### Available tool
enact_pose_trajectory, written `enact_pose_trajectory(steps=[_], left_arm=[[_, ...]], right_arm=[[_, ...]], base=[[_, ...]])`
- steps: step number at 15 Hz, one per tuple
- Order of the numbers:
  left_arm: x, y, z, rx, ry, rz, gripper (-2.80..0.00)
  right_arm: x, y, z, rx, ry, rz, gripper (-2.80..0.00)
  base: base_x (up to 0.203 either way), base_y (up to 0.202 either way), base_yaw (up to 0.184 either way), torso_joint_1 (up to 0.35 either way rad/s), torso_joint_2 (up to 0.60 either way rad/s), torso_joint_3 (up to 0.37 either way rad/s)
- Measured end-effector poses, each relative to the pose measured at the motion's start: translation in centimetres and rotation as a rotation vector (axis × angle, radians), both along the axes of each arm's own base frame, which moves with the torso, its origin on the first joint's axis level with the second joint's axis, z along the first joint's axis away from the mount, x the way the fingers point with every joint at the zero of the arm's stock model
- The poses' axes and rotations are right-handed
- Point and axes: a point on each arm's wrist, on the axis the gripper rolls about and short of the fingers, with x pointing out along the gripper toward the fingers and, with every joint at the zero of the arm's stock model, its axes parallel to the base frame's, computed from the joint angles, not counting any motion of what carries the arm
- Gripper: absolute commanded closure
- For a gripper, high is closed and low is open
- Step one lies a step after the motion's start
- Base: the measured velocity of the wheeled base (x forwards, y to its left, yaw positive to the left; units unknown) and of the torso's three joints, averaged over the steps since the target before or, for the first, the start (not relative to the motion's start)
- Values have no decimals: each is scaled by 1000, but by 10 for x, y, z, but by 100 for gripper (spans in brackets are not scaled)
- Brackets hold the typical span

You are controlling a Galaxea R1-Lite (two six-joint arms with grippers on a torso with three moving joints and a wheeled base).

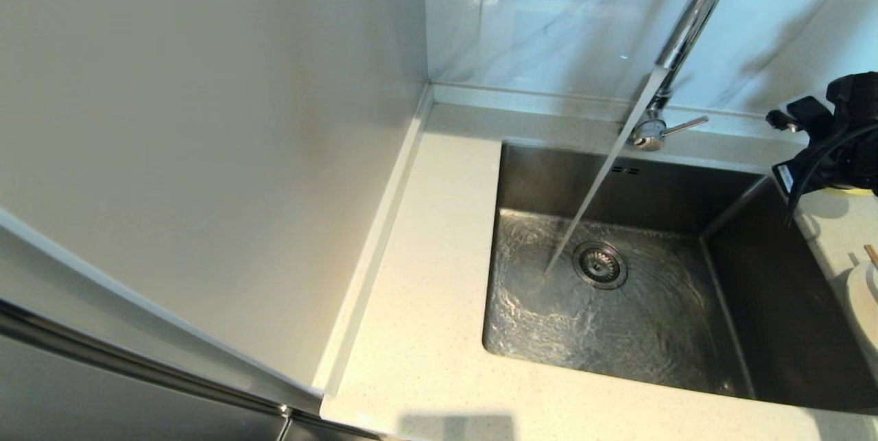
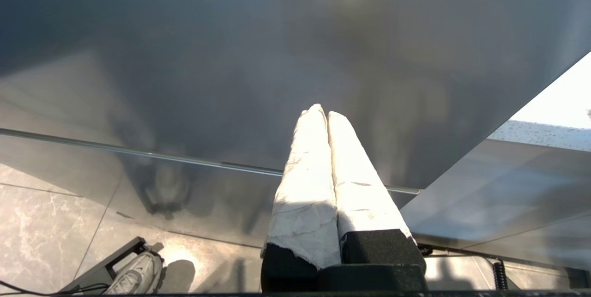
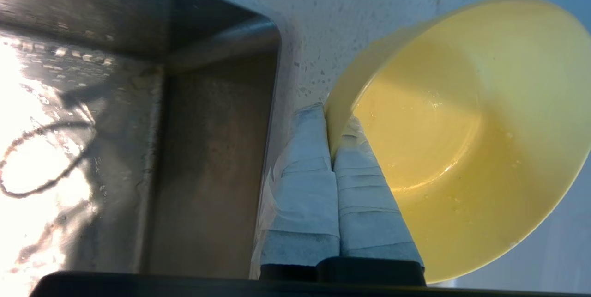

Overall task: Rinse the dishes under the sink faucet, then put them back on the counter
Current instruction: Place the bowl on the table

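Right wrist view: the right gripper (image 3: 331, 124) pinches the rim of the pale-yellow bowl (image 3: 461, 135), fingers clamped — held over the counter (image 3: 332, 15) beside the sink (image 3: 208, 149); left gripper (image 2: 323, 114) parked, closed.

Black right arm (image 1: 833, 142) (cabled), white-taped jaws, black mounts

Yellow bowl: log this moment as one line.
right gripper shut on yellow bowl rim | over counter | faucet running | left gripper shut, parked
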Motion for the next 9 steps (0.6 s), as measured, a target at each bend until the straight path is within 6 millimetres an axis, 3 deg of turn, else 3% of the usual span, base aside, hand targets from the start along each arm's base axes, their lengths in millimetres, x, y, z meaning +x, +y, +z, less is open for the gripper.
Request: enact_pose_trajectory(steps=[6,7,8,9], left_arm=[[0,0,0,0,0,0,0],[0,0,0,0,0,1,0],[0,0,0,0,0,0,0],[0,0,0,0,0,0,0]], right_arm=[[22,-20,-26,4,34,-40,0],[24,-21,-27,2,35,-43,-88],[25,-23,-28,-2,36,-52,-280],[26,-24,-29,-5,33,-59,-280]], base=[[0,0,0,0,0,0],[0,0,0,0,0,0],[0,0,0,0,0,0],[0,0,0,0,0,0]])
